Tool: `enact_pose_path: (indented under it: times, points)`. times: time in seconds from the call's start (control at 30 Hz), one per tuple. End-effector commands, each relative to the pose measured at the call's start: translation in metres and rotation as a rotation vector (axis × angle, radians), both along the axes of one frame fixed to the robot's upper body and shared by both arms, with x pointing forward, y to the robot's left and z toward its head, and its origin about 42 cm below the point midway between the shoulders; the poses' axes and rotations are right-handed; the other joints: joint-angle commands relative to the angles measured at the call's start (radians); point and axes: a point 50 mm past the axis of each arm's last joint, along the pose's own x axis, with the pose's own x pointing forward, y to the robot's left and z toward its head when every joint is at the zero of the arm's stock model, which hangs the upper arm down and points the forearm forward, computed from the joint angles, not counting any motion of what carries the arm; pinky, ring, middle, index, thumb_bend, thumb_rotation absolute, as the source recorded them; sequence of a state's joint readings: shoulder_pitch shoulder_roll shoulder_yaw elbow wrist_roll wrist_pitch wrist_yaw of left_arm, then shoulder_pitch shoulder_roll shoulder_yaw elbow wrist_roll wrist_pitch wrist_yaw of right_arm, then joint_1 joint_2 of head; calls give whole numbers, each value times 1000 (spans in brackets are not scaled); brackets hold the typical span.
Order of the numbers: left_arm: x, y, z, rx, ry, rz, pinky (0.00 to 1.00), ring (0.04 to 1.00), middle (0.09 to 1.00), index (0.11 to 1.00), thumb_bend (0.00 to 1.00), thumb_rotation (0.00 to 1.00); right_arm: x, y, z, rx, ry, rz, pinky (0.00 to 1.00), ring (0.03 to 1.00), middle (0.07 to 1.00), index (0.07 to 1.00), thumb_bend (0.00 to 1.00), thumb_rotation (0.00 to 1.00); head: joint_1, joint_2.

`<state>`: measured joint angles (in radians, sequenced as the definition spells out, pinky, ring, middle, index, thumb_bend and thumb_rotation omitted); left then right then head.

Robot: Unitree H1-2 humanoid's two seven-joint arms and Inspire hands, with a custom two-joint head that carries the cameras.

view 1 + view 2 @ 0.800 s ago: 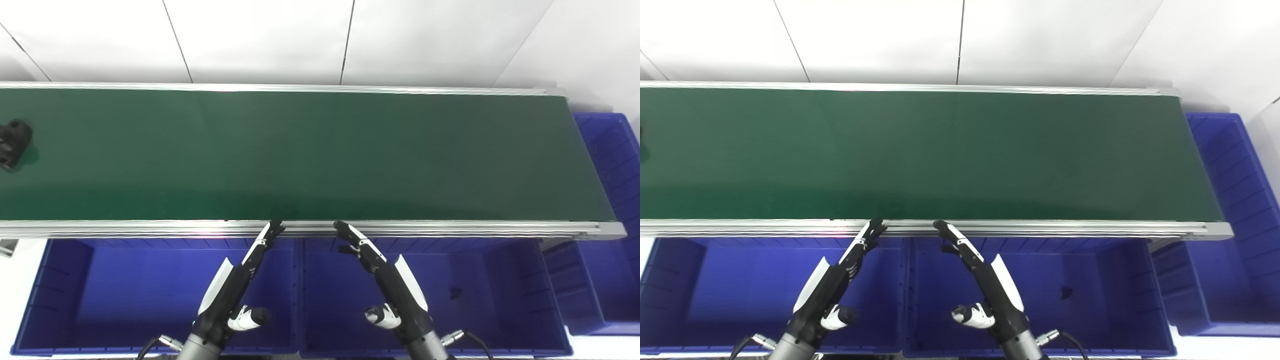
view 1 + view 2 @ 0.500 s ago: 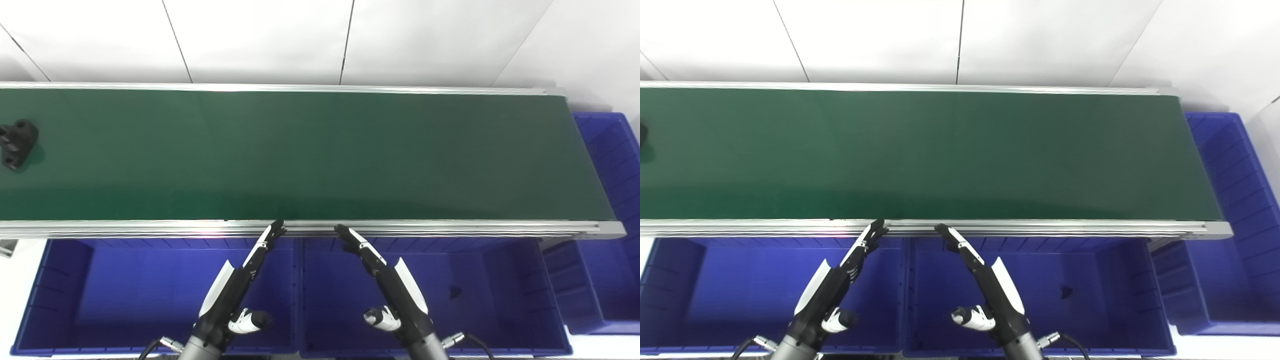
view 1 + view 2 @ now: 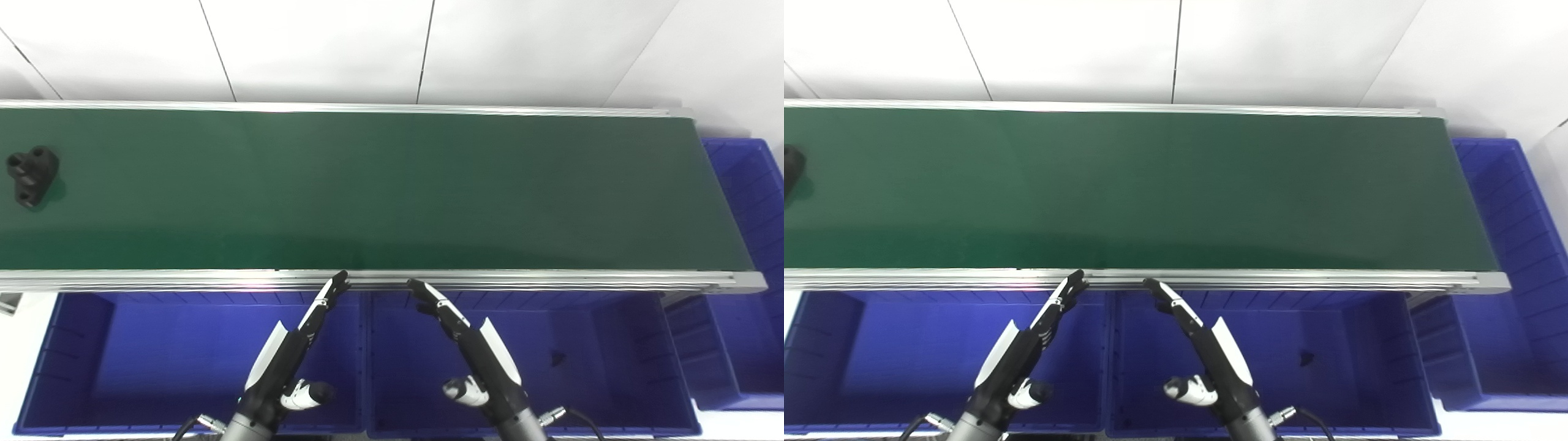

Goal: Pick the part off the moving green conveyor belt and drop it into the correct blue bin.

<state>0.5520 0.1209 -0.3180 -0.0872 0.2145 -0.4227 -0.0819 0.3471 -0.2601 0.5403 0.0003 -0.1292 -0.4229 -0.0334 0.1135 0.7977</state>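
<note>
A white panelled wall is seen across the top, divided by thin dark seams. Well below the wall's right end a strip of white surface is shown, and a small grey metal piece is seen well below its left end.

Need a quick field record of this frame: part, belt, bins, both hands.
part: black moulded part with round holes, lying on the belt at its far left end
belt: long green conveyor belt with silver rails
bins: two blue plastic bins below the near rail, left bin and middle bin; a third off the belt's right end
bin contents: small dark piece in the middle bin
left hand: open, holds nothing, fingertips at the near rail
right hand: open, holds nothing, fingertips at the near rail
</note>
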Motion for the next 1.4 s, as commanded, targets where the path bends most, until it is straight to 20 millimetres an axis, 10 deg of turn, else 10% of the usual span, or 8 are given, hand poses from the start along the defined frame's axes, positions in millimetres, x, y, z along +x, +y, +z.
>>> enact_pose_path:
  times: [0.0,1.37]
  points:
    - [-1,-1,7,-14,-56,4,1000,1000,974,997,1000,989,3,2,8,39,-57,7,836,916,941,913,985,975,-1,-6]
    - [-4,-3,9,-42,-53,30,993,995,964,979,1000,1000,-2,-8,0,3,-35,-37,949,979,972,931,1000,1000,8,-24]
